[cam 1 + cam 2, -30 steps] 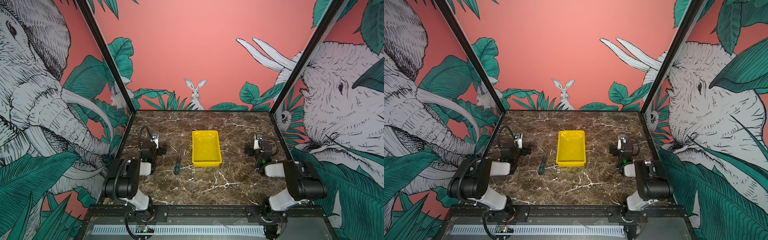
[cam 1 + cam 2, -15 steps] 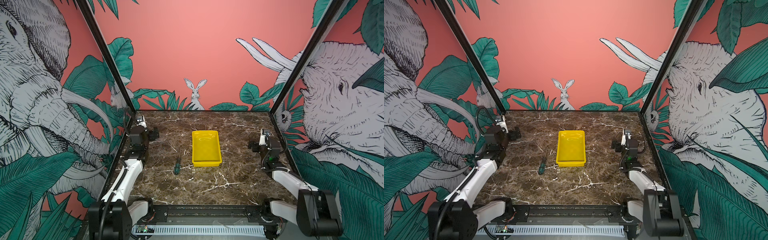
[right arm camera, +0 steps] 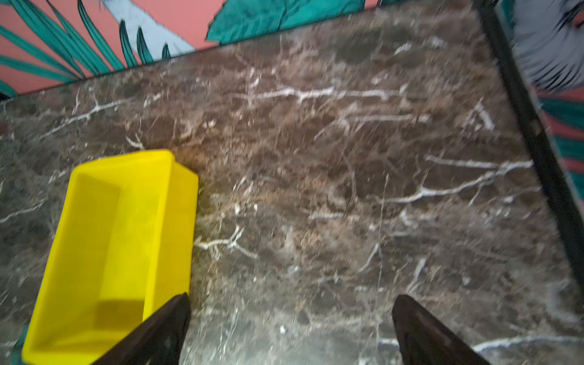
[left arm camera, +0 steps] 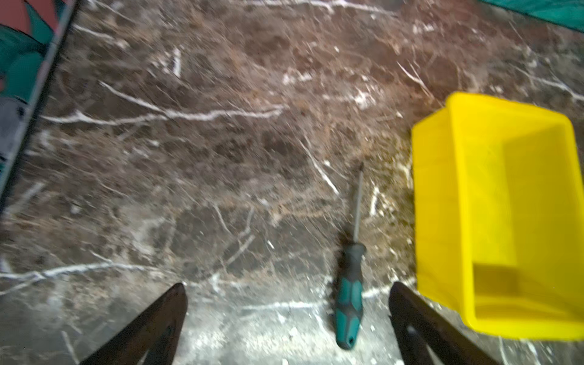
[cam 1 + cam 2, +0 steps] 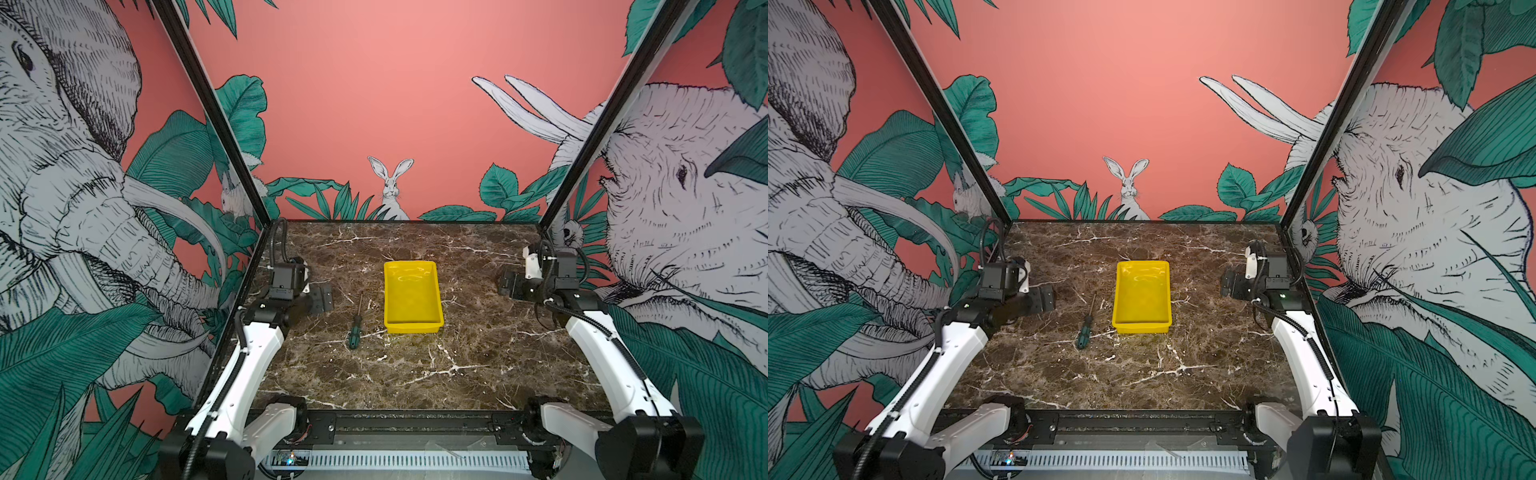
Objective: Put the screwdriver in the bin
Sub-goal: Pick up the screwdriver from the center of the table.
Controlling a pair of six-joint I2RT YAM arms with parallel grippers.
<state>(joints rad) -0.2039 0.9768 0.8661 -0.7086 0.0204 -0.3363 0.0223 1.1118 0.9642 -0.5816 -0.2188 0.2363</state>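
Screwdriver: the small slim screwdriver [image 5: 354, 328] with a green-and-black grooved handle and thin dark shaft lies flat on the brown white-veined marble tabletop [image 5: 415, 374], just beside the bin, apart from it, shaft pointing to the back wall.
Bin: the shallow bright yellow rectangular plastic bin [image 5: 412, 328] sits mid-table, nothing inside it.
Left arm: white forearm rises from the front rail, elbow bent, wrist leaning in over the table's left edge.
Left gripper [image 4: 286, 319]: jaws spread wide, holding nothing; in the wrist view the screwdriver handle [image 4: 347, 303] shows between the 2 dark fingers [image 4: 151, 328], below them.
Right arm: mirrored pose by the right wall.
Right gripper [image 3: 290, 328]: jaws wide apart, empty, above bare marble beside the bin [image 3: 94, 252].
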